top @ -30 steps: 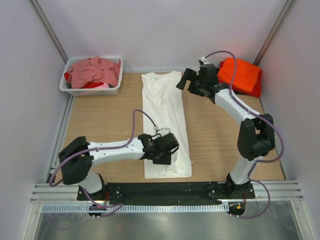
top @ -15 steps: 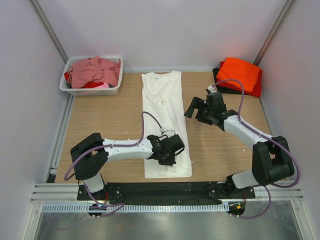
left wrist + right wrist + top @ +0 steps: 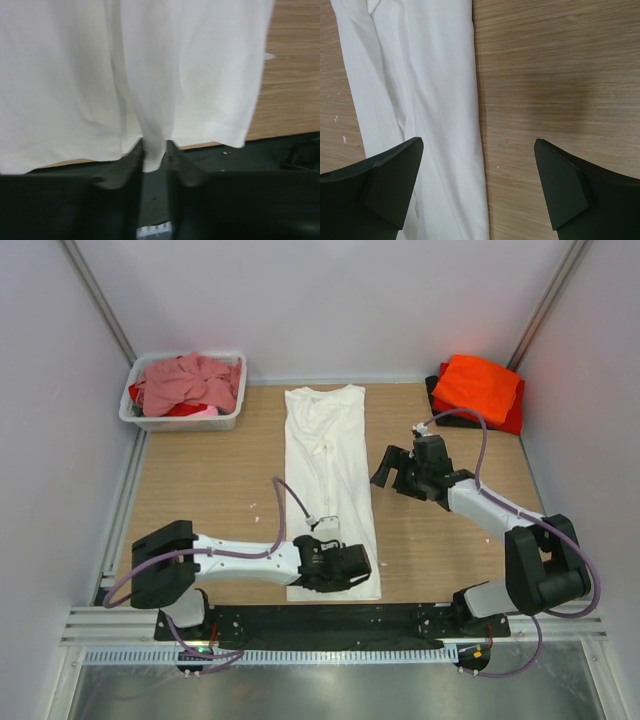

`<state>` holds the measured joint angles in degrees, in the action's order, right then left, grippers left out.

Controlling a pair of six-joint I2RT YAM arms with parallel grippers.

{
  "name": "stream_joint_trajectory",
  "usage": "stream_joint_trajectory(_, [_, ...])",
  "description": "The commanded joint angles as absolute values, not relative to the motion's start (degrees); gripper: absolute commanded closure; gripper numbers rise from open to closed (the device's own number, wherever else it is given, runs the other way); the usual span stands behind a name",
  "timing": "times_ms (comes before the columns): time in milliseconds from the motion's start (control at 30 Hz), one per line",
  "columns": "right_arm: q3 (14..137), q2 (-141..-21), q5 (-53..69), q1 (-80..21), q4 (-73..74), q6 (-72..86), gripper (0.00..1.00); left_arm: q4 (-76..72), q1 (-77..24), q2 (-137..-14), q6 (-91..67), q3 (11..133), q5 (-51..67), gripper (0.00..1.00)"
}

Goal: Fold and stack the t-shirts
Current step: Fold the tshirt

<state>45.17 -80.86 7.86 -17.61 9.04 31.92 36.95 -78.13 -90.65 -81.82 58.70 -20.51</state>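
Currently left gripper (image 3: 154, 159) is letting go of the white shirt (image 3: 330, 460) at its near hem, by the table (image 3: 210, 490) front edge. Right gripper (image 3: 393, 468) has jaws wide apart over the shirt's right edge, bare wood alongside.

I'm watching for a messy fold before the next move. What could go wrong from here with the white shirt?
1. The left gripper is releasing a narrow pleat near the middle of the near hem of the white t-shirt; lifting there may bunch the cloth and let the hem corners sag.
2. The right gripper hangs open over the shirt's side edge, holding nothing, so a one-armed fold could skew or open the lengthwise folds.
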Motion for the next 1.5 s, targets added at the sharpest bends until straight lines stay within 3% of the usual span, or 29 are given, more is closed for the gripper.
stream_joint_trajectory(0, [45.8, -78.1, 7.3, -17.8, 9.4, 30.4, 0.0, 41.6, -78.2, -94.8, -85.2, 59.7, -21.6, 0.6])
stream_joint_trajectory(67, [45.6, -76.9, 7.2, -17.8, 10.7, 29.9, 0.0, 44.1, -78.2, -95.4, -85.0, 60.7, -21.7, 0.41])
stream_joint_trajectory(167, [44.7, -73.7, 7.6, -17.9, 13.5, 30.2, 0.0, 48.4, -78.2, -93.3, -84.5, 61.6, -24.0, 0.34])
stream_joint_trajectory(500, [33.4, -52.6, 7.5, -25.0, 22.2, 43.1, 0.0, 54.0, -77.4, -73.2, -78.8, 61.3, -28.8, 0.39])
stream_joint_trajectory(800, [27.5, -46.7, 1.7, -42.3, 28.9, 55.4, 0.02, 50.6, -70.9, -65.1, -76.7, 51.1, -25.4, 0.43])
stream_joint_trajectory(933, [24.7, -45.4, -2.5, -49.2, 30.0, 60.2, 0.13, 46.4, -68.3, -58.2, -77.3, 41.7, -23.4, 0.45])
stream_joint_trajectory(967, [24.0, -44.6, -3.4, -51.3, 30.0, 62.3, 0.23, 45.8, -67.4, -55.7, -77.4, 40.4, -22.9, 0.46])
stream_joint_trajectory(1000, [23.3, -44.1, -3.6, -52.2, 29.9, 63.3, 0.26, 45.5, -67.0, -54.6, -78.0, 39.0, -22.4, 0.46])
stream_joint_trajectory(1333, [19.3, -45.3, -6.9, -60.9, 28.0, 70.6, 0.43, 31.3, -65.2, -49.7, -79.2, 24.4, -14.7, 0.47])
stream_joint_trajectory(1467, [18.2, -47.1, -8.4, -63.0, 25.9, 72.8, 0.58, 25.9, -65.0, -50.5, -79.0, 21.9, -13.1, 0.46])
